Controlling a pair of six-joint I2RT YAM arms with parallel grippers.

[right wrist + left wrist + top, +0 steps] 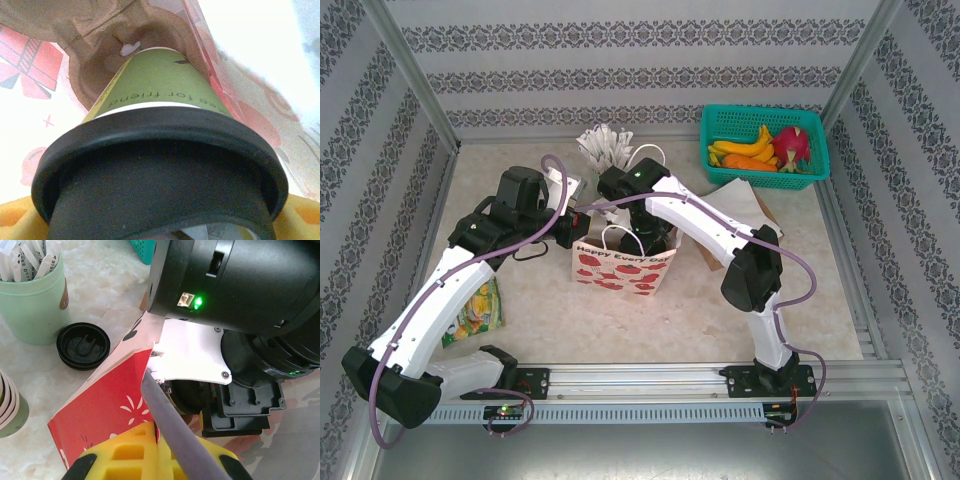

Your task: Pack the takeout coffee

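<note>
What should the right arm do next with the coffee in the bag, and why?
Probably lower the takeout coffee slightly further: its base looks just at the brown carrier's well inside the bag, the right gripper holding it by the lid end.

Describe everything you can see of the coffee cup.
The cup is paper, green with dark lettering and a pale strip under its round black plastic lid. Seen from the lid end, it points into the bag, base in a well of the brown pulp tray. The right gripper holds it, yellow fingers flanking the lid.
</note>
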